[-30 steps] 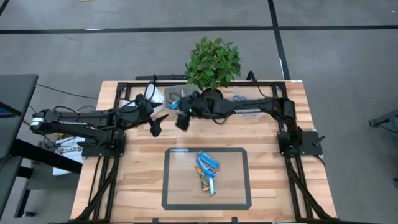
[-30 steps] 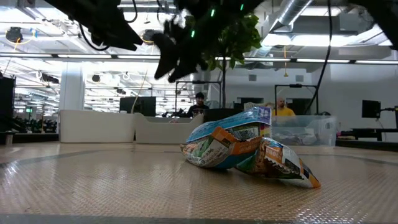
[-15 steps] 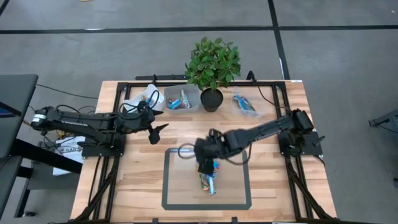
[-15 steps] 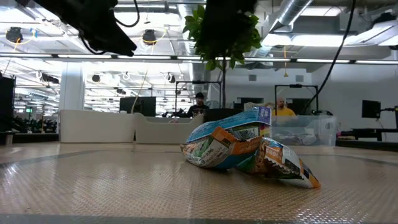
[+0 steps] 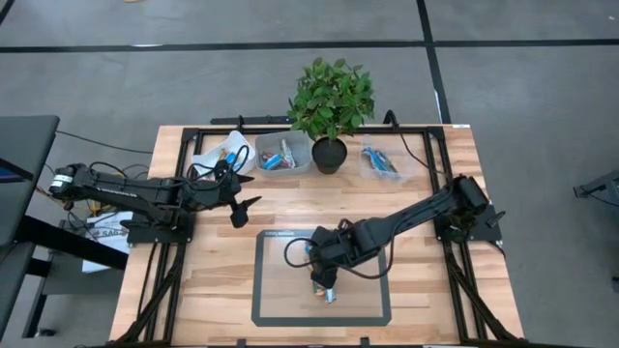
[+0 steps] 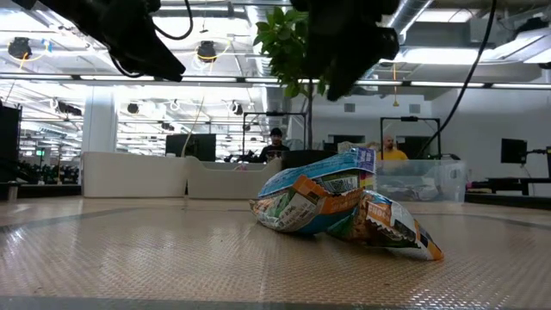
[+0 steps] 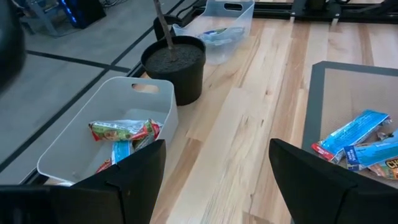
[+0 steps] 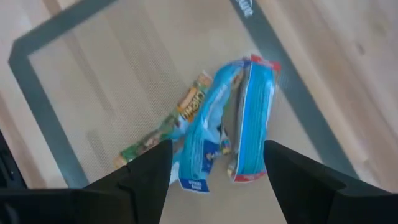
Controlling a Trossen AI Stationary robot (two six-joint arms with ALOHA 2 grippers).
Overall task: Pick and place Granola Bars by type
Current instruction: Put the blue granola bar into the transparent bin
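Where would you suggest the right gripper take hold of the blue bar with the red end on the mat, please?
Probably across the middle of the blue bar, from straight above. It lies flat at the pile's edge with bare mat on its outer side, and the open right gripper is over it.

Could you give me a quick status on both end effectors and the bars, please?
Right end effector open above the granola bars on the mat. Left end effector open, empty, near the tubs. Nothing blocking.

Grey concrete floor (image 5: 522,106) crossed by dark lines surrounds the wooden tabletop (image 5: 416,208). Beyond, bright ceiling lights (image 6: 207,50), exposed ducts (image 6: 413,21), perhaps two people (image 6: 276,145) at desks.
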